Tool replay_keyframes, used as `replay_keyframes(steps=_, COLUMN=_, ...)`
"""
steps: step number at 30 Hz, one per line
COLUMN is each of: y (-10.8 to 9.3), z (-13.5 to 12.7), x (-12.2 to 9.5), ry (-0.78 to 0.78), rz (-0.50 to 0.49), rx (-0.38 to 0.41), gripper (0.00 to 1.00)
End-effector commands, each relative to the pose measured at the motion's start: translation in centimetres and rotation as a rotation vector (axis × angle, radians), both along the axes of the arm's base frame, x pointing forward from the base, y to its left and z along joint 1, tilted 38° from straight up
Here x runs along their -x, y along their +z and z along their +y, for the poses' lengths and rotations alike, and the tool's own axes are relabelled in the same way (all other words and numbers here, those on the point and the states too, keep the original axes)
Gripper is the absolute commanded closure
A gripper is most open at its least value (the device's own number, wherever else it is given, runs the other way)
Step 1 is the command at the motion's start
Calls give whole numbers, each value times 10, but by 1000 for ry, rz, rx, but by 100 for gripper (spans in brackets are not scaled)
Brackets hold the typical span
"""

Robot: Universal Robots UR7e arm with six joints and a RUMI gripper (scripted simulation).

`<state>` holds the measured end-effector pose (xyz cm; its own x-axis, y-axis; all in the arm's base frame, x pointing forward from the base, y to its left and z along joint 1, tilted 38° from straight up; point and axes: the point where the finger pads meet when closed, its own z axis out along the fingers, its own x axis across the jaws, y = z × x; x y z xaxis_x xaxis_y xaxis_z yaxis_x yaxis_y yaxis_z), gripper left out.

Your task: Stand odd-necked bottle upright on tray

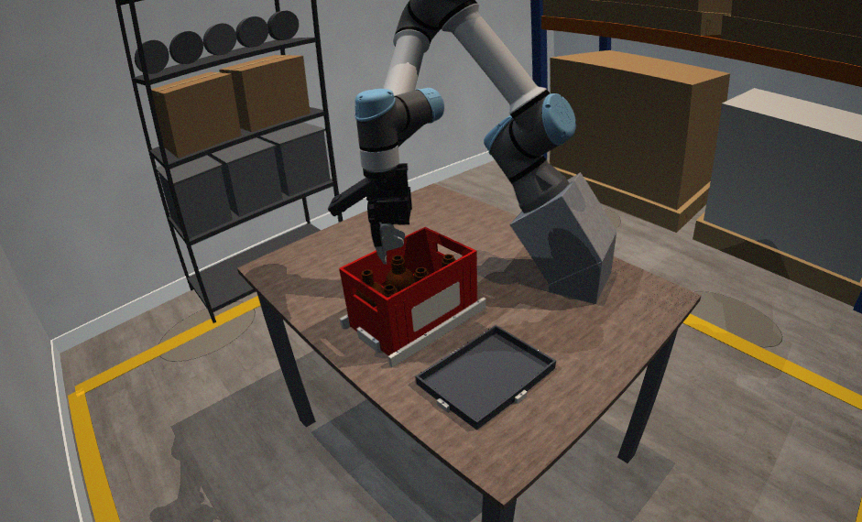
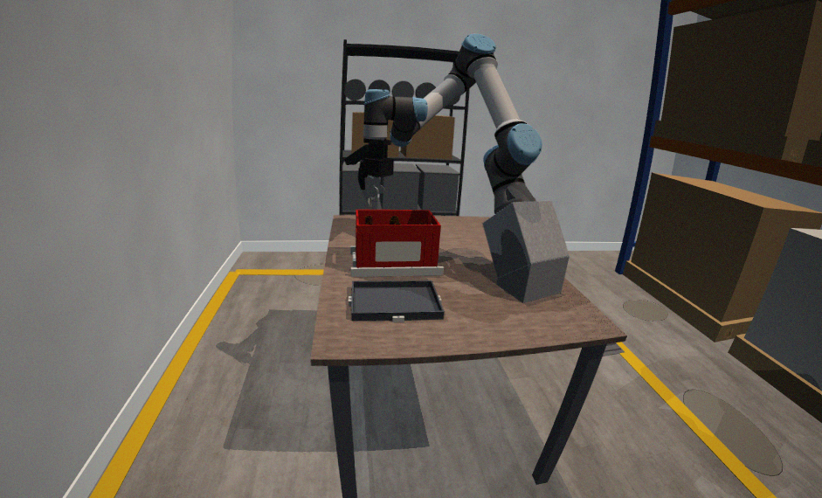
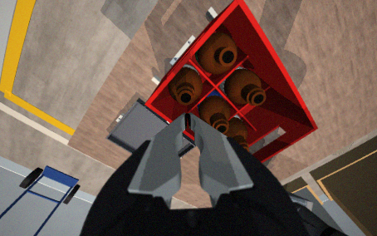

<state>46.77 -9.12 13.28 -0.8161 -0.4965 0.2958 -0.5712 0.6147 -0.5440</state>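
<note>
The red crate (image 1: 409, 288) stands on the table and holds several brown bottles (image 1: 397, 266), all upright in its compartments. In the wrist view the crate (image 3: 232, 79) lies below me, and the bottle tops (image 3: 216, 51) show in their cells. My gripper (image 1: 382, 244) hangs just above the crate's back part, clear of the bottles. Its fingers (image 3: 188, 118) are shut with the tips together and hold nothing. The dark tray (image 1: 485, 373) lies empty in front of the crate; it also shows in the exterior view (image 2: 396, 300).
A grey block (image 1: 567, 244) at the arm's base stands on the table's right back part. Pale rails (image 1: 438, 331) lie along the crate's foot. A metal shelf (image 1: 229, 129) with boxes stands behind the table.
</note>
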Motion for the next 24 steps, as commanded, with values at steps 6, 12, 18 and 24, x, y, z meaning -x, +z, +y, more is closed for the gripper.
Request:
replay_keyframes(steps=6, y=1, z=-1, x=2, ry=0, rz=-1, rx=0, gripper=100)
replay_keyframes(steps=12, y=5, z=-5, x=12, ry=-1, rz=1, rx=-2, gripper=100)
replay_keyframes(steps=18, y=17, z=-19, x=46, ry=-2, rz=1, rx=-5, gripper=100)
replay_keyframes(steps=24, y=26, z=-35, x=97, ry=-2, rz=1, rx=-7, gripper=100)
